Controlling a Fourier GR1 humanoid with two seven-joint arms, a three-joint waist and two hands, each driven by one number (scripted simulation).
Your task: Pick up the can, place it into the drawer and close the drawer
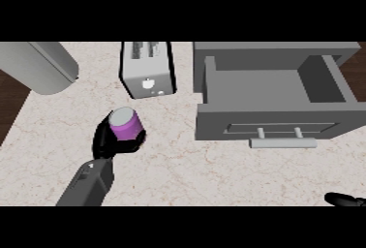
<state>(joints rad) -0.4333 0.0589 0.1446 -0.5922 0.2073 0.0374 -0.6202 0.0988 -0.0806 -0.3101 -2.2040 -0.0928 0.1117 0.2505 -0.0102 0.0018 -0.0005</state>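
A purple can [127, 124] with a grey lid stands upright on the counter, left of centre. My left hand [107, 140] is curled round it, fingers wrapping its lower side. The grey drawer [275, 123] stands pulled open at the right, its inside bare, with a bar handle [282, 142] on its front. Only a bit of my right hand [344, 199] shows at the lower right corner.
A silver toaster [146, 68] stands behind the can. A large grey rounded appliance [41, 65] lies at the back left. The pale marble counter [200, 174] stretches between the can and the drawer; dark floor shows at the far left edge.
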